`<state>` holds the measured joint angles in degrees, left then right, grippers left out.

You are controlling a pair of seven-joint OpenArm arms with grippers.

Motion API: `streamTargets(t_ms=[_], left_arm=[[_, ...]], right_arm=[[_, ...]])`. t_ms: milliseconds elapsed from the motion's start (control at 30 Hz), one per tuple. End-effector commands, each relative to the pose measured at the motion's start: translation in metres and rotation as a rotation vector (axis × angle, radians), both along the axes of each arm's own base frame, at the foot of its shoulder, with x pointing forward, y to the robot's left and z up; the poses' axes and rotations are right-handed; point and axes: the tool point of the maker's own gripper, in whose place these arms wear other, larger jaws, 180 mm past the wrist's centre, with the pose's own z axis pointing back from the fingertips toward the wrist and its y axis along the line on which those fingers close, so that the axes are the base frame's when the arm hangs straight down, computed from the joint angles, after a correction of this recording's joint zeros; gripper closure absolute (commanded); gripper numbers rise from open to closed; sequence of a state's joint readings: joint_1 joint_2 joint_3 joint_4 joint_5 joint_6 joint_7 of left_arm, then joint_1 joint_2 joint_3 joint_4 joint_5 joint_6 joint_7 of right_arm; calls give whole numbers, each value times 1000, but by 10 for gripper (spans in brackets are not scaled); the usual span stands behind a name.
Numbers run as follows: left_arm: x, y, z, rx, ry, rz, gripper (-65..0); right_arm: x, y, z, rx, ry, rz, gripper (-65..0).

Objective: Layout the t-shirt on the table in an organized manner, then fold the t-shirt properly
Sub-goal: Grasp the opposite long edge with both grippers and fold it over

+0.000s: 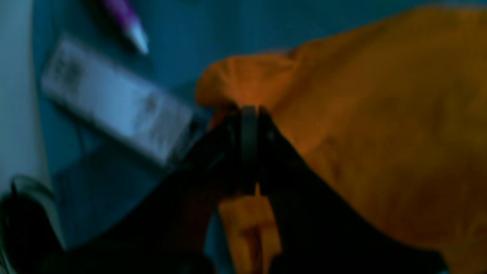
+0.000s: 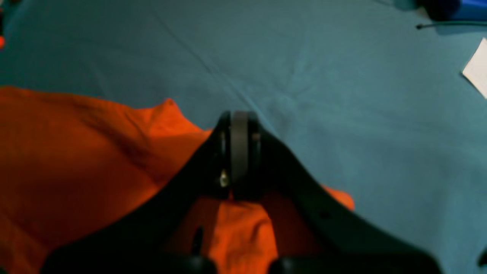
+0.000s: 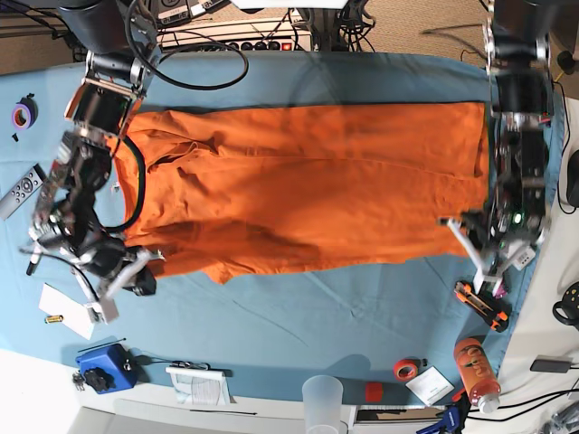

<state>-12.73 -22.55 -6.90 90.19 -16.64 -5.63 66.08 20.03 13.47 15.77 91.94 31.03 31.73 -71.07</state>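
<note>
Left gripper, left wrist view: jaws clenched on a bunched edge of the t-shirt. Right wrist view: right gripper pinched tight on an orange fold over the table. Base view: shirt spread wide across the table's middle, an arm at each end.

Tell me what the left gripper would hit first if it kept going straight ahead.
Probably the bunched fold of the bright orange cloth t-shirt just past the shut left gripper; depth is blurry there.
</note>
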Motion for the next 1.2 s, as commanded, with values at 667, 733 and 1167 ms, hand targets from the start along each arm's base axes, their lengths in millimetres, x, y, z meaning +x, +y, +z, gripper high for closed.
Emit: streamTargets(t_ms=[667, 733, 1167], left_arm=[[-78, 14, 5, -60, -26, 11, 0], [-81, 11, 9, -53, -36, 0, 0], [-113, 9, -3, -19, 26, -17, 0]], right_arm=[[-95, -34, -12, -96, -23, -86, 0], [-97, -46, -9, -98, -27, -121, 0], [-126, -56, -34, -122, 70, -130, 0]])
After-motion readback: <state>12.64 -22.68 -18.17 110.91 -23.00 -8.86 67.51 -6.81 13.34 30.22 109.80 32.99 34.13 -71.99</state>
